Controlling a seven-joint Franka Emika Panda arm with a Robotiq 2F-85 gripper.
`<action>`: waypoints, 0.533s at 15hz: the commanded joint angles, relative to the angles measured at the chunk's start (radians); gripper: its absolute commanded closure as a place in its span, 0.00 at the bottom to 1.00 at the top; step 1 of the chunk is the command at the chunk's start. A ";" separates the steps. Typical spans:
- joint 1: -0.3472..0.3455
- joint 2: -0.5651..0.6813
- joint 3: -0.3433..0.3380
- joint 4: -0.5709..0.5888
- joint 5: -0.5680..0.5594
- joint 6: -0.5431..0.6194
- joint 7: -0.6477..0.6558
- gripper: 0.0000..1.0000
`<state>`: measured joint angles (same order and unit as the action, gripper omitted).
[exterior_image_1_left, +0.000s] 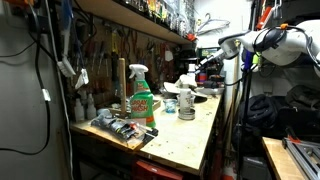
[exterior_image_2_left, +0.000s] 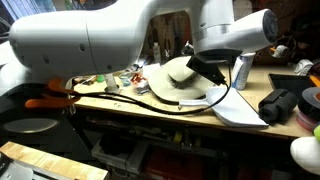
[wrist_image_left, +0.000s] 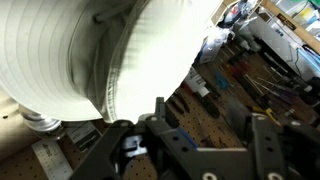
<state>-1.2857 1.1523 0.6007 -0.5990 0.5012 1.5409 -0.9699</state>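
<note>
— The claw (wrist_image_left: 192, 135): clamped on anything?
— No. In the wrist view its fingers stand apart with nothing between them.
— What is nearest?
— A white brimmed hat (wrist_image_left: 90, 55), just beside the claw; whether they touch I cannot tell. In an exterior view the hat lies on the bench (exterior_image_2_left: 130, 104), under the arm.
— Anything else?
— A green spray bottle (exterior_image_1_left: 141, 98) stands upright, well apart.
</note>
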 joint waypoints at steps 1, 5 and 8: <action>-0.028 -0.059 -0.009 0.017 -0.025 -0.082 -0.015 0.01; -0.046 -0.131 -0.039 0.026 -0.091 -0.194 -0.081 0.00; -0.056 -0.190 -0.068 0.018 -0.169 -0.300 -0.172 0.00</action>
<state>-1.3282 1.0198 0.5661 -0.5587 0.4053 1.3301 -1.0556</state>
